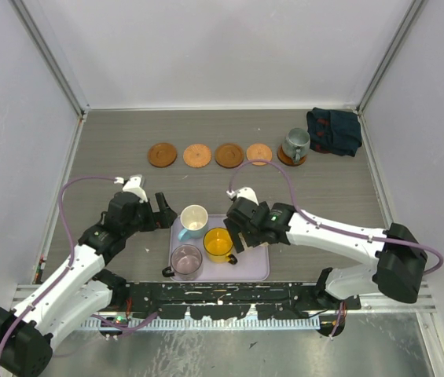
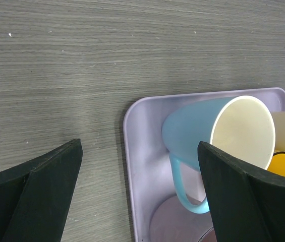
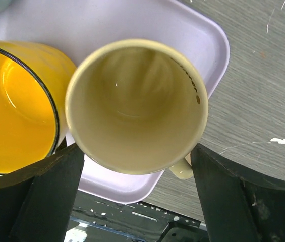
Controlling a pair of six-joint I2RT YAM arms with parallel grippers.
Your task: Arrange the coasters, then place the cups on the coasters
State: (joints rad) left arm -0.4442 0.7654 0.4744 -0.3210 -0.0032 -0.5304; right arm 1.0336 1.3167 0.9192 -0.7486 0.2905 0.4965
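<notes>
Four brown coasters [image 1: 162, 154] [image 1: 196, 155] [image 1: 229, 155] [image 1: 259, 153] lie in a row at the back. On a fifth coaster [image 1: 292, 159] stands the grey-green cup [image 1: 295, 144]. The lavender tray [image 1: 257, 271] holds the light blue cup [image 1: 194, 220] [image 2: 203, 128], the orange-yellow cup [image 1: 218, 244] [image 3: 16, 106] and the purple-grey cup [image 1: 185, 259]. My left gripper [image 1: 161, 212] [image 2: 139, 194] is open at the tray's left rim [image 2: 132, 166], beside the blue cup. My right gripper [image 1: 245, 229] [image 3: 138, 194] is still open around the cream-yellow cup [image 3: 137, 106], a finger on each side; in the top view the arm hides this cup.
A dark blue cloth [image 1: 334, 131] lies in the back right corner, just past the grey-green cup. White walls enclose the table on three sides. The black front rail [image 1: 229, 298] [image 3: 127, 222] runs right in front of the tray's near edge.
</notes>
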